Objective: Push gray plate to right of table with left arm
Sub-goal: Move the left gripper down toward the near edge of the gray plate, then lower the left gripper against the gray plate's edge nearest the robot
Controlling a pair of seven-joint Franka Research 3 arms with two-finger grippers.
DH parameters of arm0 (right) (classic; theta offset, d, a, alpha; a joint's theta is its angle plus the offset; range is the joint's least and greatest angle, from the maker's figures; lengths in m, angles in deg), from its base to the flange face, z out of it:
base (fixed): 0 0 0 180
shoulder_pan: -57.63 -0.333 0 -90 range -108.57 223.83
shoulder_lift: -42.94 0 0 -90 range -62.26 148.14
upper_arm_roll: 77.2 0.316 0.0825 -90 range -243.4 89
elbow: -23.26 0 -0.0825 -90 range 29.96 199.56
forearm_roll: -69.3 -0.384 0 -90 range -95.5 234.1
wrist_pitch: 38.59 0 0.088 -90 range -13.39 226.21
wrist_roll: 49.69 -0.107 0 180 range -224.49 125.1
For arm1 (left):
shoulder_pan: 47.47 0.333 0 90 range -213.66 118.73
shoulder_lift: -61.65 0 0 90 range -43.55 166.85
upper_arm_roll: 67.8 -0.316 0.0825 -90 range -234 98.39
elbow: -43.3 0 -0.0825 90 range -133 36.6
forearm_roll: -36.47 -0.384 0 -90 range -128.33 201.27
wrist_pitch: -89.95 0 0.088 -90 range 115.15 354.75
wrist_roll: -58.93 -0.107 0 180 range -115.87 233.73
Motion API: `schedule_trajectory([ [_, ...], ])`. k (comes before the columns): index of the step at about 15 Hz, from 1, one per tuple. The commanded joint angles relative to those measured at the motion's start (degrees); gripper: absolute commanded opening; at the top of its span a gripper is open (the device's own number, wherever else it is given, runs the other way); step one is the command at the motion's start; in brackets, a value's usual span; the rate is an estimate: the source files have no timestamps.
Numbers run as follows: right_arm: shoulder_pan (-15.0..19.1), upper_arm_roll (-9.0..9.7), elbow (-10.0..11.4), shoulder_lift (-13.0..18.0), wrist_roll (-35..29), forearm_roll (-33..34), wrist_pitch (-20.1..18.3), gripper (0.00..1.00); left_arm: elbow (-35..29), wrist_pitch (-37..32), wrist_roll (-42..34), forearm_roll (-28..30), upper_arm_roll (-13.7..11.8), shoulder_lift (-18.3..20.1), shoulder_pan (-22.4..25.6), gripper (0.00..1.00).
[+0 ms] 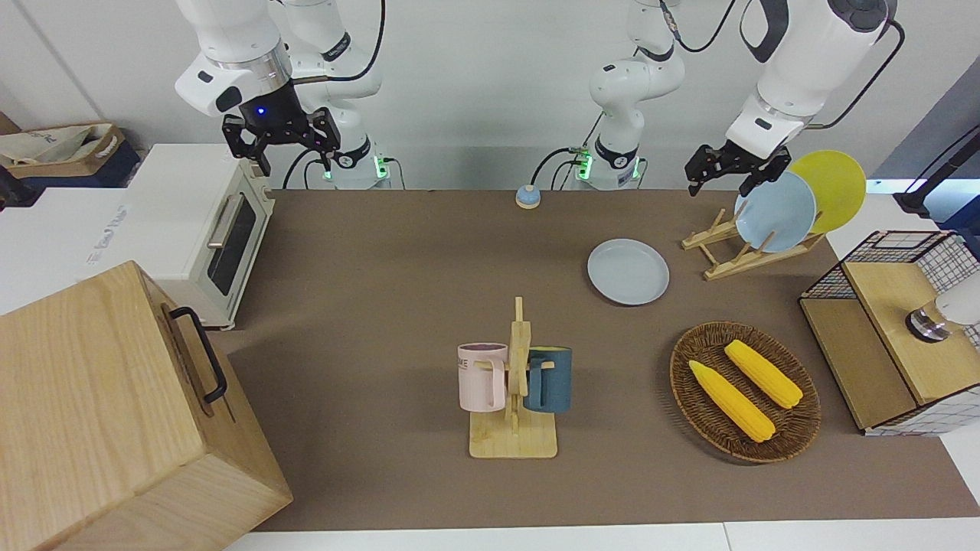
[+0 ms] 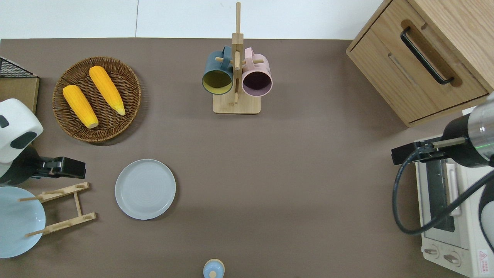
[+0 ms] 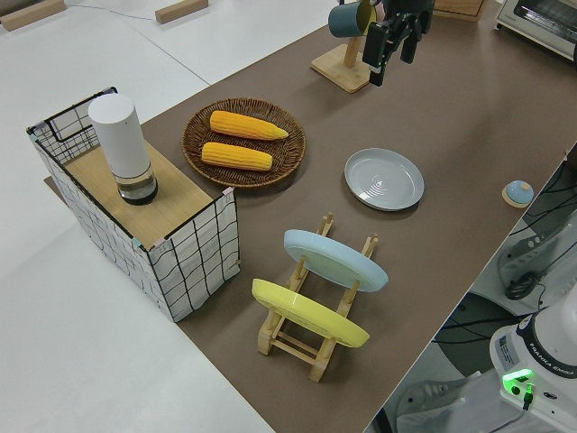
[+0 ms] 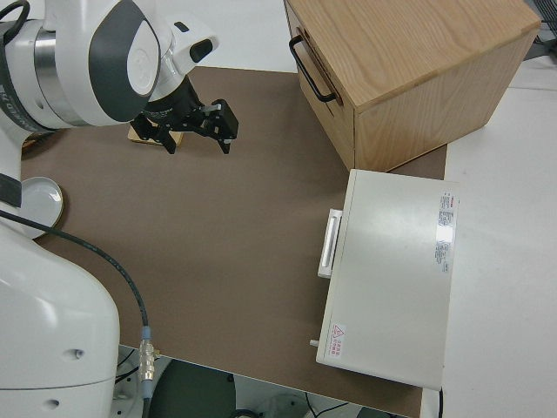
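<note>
While the small round pale gray plate (image 2: pixel 145 189) lies flat on the matte brown table (image 2: pixel 293 170) beside the wooden dish rack (image 2: pixel 58 208), lower the left arm's black gripper (image 2: pixel 73 173) — fingers apart — to its rim facing the rack, then push slowly toward the right arm's end — contact kept low

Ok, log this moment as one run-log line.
stage: approach | left gripper: open, in air by plate rack | gray plate: flat on table, untouched | right arm: parked

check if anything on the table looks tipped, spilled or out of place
Nothing stands out. The gray plate lies flat on the table, the two mugs hang on their rack, both corn cobs sit in the basket, and the blue plate and yellow plate lean in the plate rack.
</note>
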Motion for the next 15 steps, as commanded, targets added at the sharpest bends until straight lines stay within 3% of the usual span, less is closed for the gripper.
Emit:
schedule_trajectory([
  [1,0.63,0.32,0.03,0.43,0.06,-0.46,-0.69,0.983,-13.93,7.76,-3.01,2.38,-2.15,9.48,0.10,0.99],
  [3,0.63,0.32,0.03,0.43,0.06,-0.46,-0.69,0.983,-19.48,12.16,-6.89,3.26,-4.62,10.90,0.10,0.99],
  [9,0.63,0.32,-0.05,0.43,0.15,-0.46,-0.69,0.983,-36.26,28.66,-8.83,3.35,-5.42,14.25,-0.43,0.99],
  [15,0.63,0.23,-0.05,0.43,0.15,-0.46,-0.69,0.983,-44.81,42.66,-8.84,5.98,-5.33,11.54,-0.69,0.99],
])
